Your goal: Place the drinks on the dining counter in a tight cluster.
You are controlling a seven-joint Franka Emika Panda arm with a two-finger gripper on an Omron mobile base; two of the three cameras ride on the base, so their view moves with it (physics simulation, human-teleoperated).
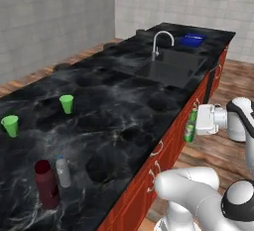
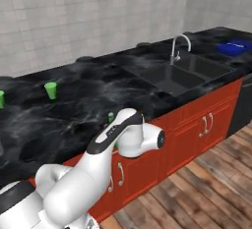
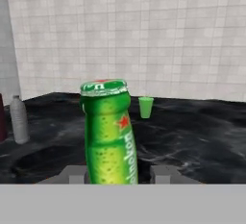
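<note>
A slim green glass bottle (image 3: 109, 134), red-starred and white-lettered, is gripped upright by the claw (image 3: 117, 174).

The big round white robot arm (image 2: 98, 169) is smooth and shiny, with dark grey joints and a black stripe.

Pale grey tiled walls (image 1: 54, 17) fill the upper part of the left base view, meeting at a corner near top centre. A wood-plank floor (image 2: 206, 184) spreads across the lower right of the right base view, below red cabinet doors (image 2: 197, 125) with silver handles.
</note>
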